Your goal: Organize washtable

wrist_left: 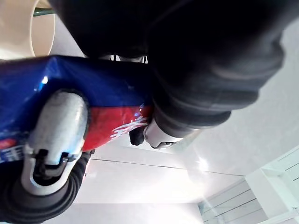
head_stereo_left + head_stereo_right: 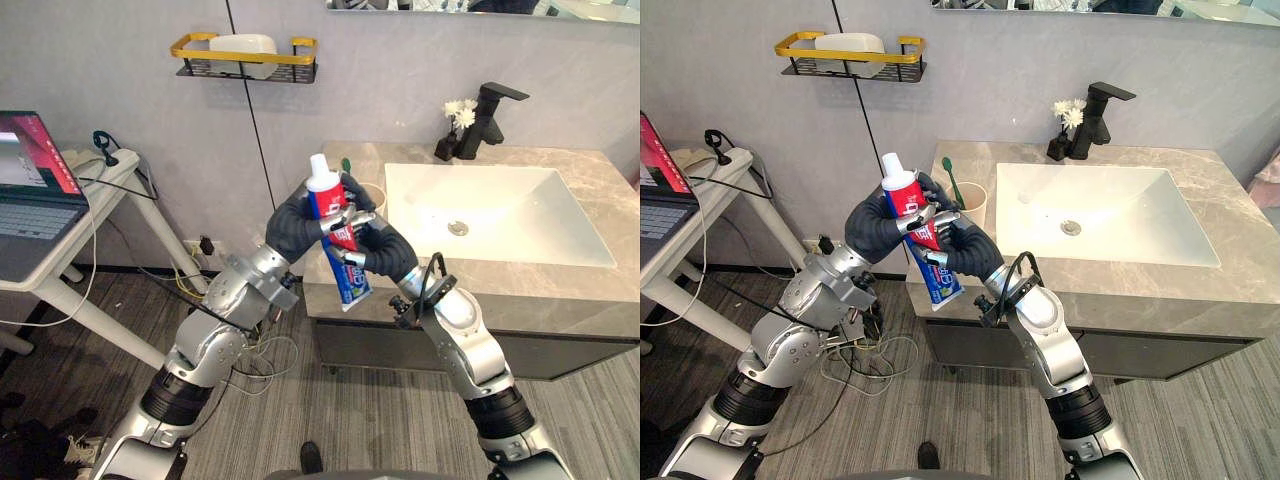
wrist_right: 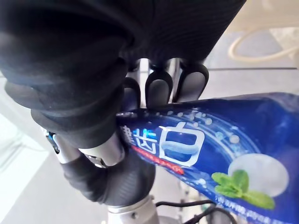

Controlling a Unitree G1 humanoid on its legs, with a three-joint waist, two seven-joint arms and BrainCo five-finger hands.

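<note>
A toothpaste tube (image 2: 351, 281), blue and red with a white cap, is held upright with the cap up, above the washtable's (image 2: 560, 295) front left corner. My left hand (image 2: 298, 222) is closing on its upper part just below the cap. My right hand (image 2: 386, 252) is shut on its middle from the other side. In the left wrist view the thumb (image 1: 58, 126) presses on the tube (image 1: 107, 91). Dark-tipped fingers (image 3: 159, 87) curl over the tube (image 3: 210, 144) in the right wrist view. Behind the hands a beige cup (image 2: 972, 198) holds a green toothbrush (image 2: 949, 173).
A white sink basin (image 2: 500, 215) is set into the marble top, with a black faucet (image 2: 490, 112) and small white flowers (image 2: 460, 110) behind it. A yellow-rimmed wall shelf (image 2: 245, 58) hangs on the wall. A laptop (image 2: 30, 185) stands on a white side table at left.
</note>
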